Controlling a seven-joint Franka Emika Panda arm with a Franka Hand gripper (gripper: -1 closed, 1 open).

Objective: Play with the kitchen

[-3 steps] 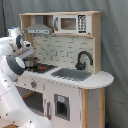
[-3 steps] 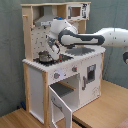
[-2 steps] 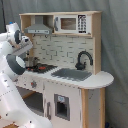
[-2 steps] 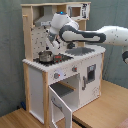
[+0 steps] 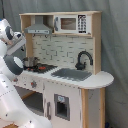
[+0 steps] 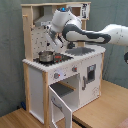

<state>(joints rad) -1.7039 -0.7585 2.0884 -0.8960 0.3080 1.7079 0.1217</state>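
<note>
kitchen (image 5: 75, 75): matt white panels, pale wood frame | stovetop (image 6: 55, 59): glossy black | pot (image 6: 46, 56): shiny metal | arm (image 6: 95, 35): glossy white plastic

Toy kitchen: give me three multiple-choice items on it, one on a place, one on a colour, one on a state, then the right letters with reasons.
1. Where does the pot stand on the kitchen?
A. on the stovetop
B. in the sink
C. on top of the microwave

2. What colour is the faucet?
A. red
B. black
C. white

3. In the second exterior view, how is the oven door?
A. shut
C. taken off
B. swung open

Answers:
1. A: in the second exterior view the pot sits on the stovetop, under the hood and apart from the sink.
2. B: in the first exterior view the faucet curves dark over the grey sink.
3. B: the door hangs out from the cabinet front, and the oven's inside shows behind it.
</note>
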